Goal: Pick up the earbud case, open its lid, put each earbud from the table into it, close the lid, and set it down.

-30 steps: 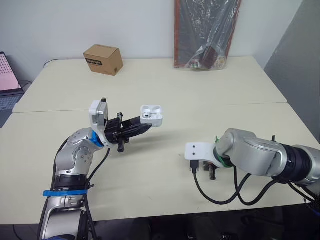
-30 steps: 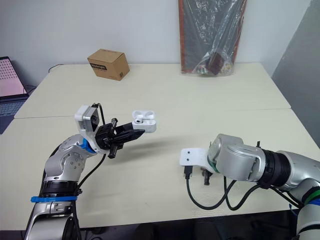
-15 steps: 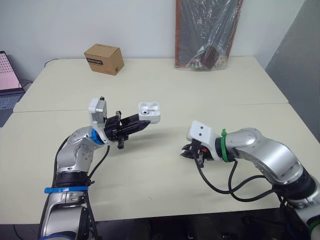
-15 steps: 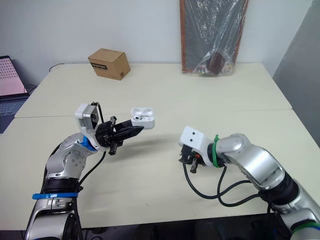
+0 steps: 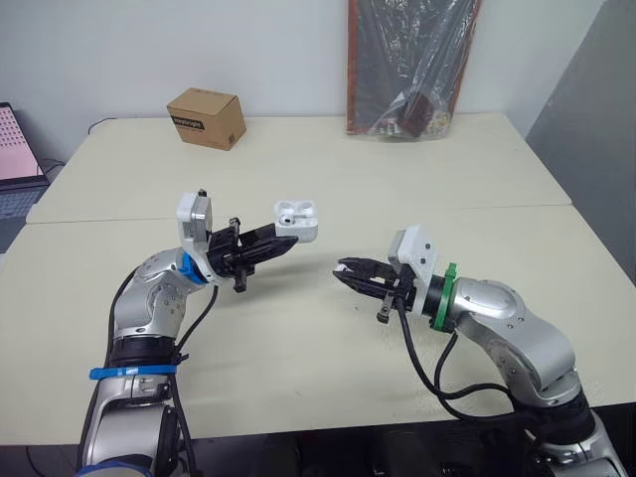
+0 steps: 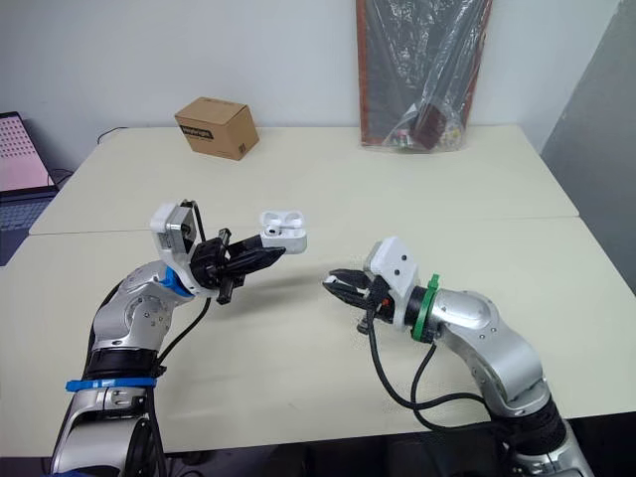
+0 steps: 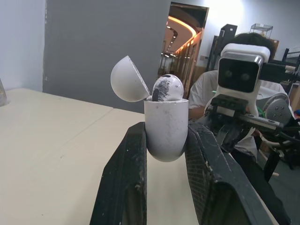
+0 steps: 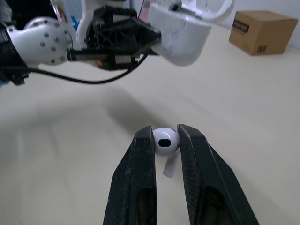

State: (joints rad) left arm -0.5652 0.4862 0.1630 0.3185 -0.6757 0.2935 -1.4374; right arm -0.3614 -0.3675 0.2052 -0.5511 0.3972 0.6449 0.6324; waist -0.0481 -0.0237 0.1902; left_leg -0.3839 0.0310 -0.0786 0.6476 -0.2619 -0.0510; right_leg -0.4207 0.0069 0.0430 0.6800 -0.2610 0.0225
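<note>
Earbud case [image 5: 297,220]: smooth rounded white plastic shell w/ grey scuffs, clamped btwn L gripper's [image 5: 283,238] matte black fingers, held clear of the beige table [image 5: 328,169], left of centre. Domed lid [image 7: 129,78] is hinged open; one oval earbud [image 7: 168,88], smudged grey, sits inside. R gripper [image 5: 348,270] is at approx 4 o'clock of the case, near but apart, tips pinched on a 2nd earbud [image 8: 165,140], a glossy white round head w/ short stem. Square cardboard box [image 5: 206,117] at table's 11 o'clock; crinkly plastic-wrapped dark board [image 5: 407,65] at 1 o'clock.
</note>
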